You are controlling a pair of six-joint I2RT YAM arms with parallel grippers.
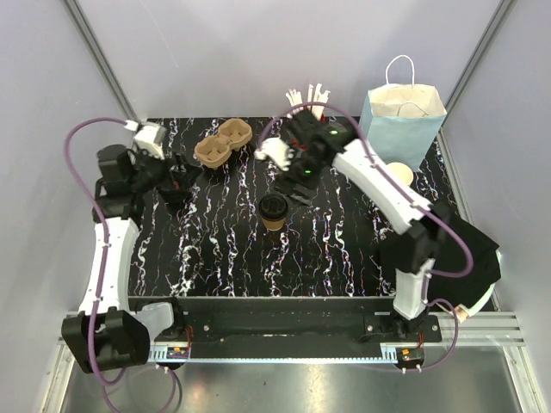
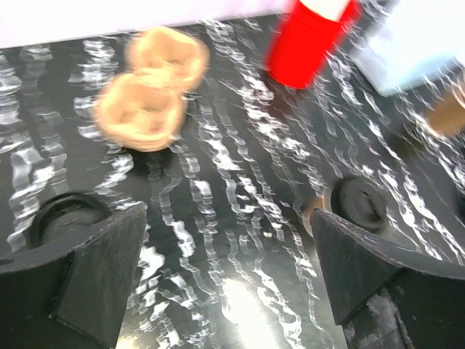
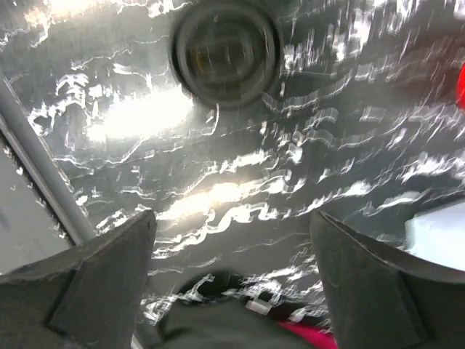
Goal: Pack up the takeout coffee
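The takeout coffee (image 1: pixel 274 211) is a small tan paper cup with a black lid, standing upright mid-table. In the right wrist view the takeout coffee (image 3: pixel 227 52) appears lid-up, ahead of my right gripper (image 3: pixel 232 233), which is open with only table between its fingers. From above, my right gripper (image 1: pixel 295 183) hangs just behind the cup and apart from it. My left gripper (image 1: pixel 178 181) is open at the far left. In the left wrist view the cup (image 2: pixel 356 203) stands beyond the right finger of my left gripper (image 2: pixel 229 236).
A tan pulp cup carrier (image 1: pixel 222 143) lies at the back left. The pale blue paper bag (image 1: pixel 405 120) stands at the back right, with a stack of brown cups (image 1: pixel 399 175) in front of it. A red cup (image 2: pixel 309 36) holds white sticks. A black round lid (image 2: pixel 65 214) lies by my left finger.
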